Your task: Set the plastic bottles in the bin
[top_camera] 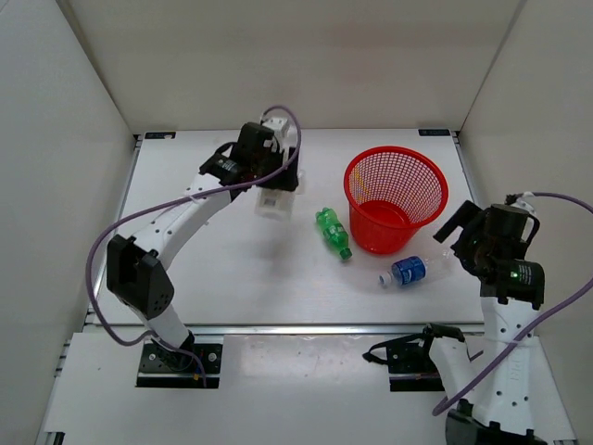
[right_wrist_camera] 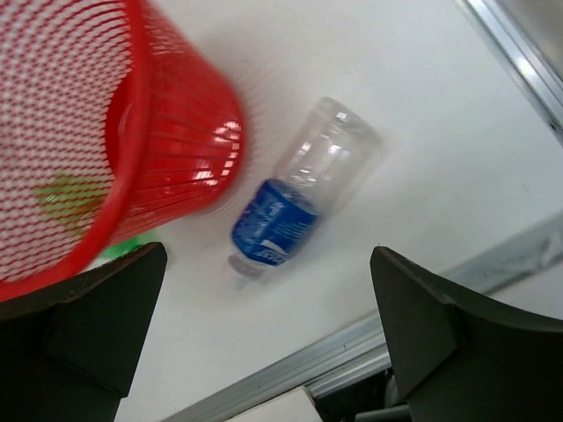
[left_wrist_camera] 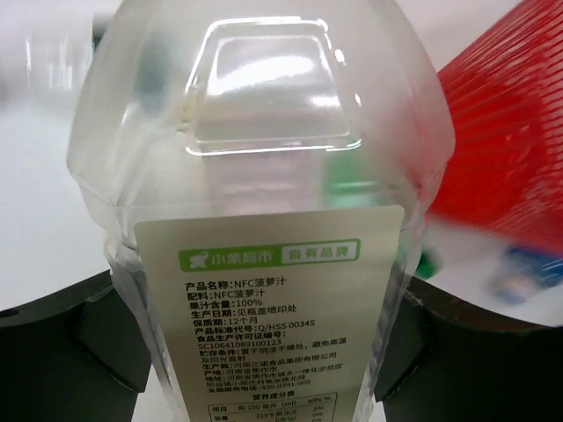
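A large clear bottle with a pale label point(left_wrist_camera: 264, 290) fills the left wrist view, and my left gripper point(left_wrist_camera: 264, 352) is shut on its sides. From above, that bottle point(top_camera: 274, 200) is under the left gripper point(top_camera: 278, 181), left of the red mesh bin point(top_camera: 357, 190). A small all-green bottle point(top_camera: 334, 232) lies beside the bin's left side. A clear bottle with a blue label point(top_camera: 408, 271) lies in front of the bin. My right gripper point(top_camera: 463, 236) hovers open to the right of the blue-label bottle point(right_wrist_camera: 295, 198), nothing between its fingers point(right_wrist_camera: 97, 316).
The bin point(right_wrist_camera: 176, 132) stands right of centre at the back of the white table. Tall white walls close in both sides and the back. A metal rail point(right_wrist_camera: 352, 352) runs along the table's near edge.
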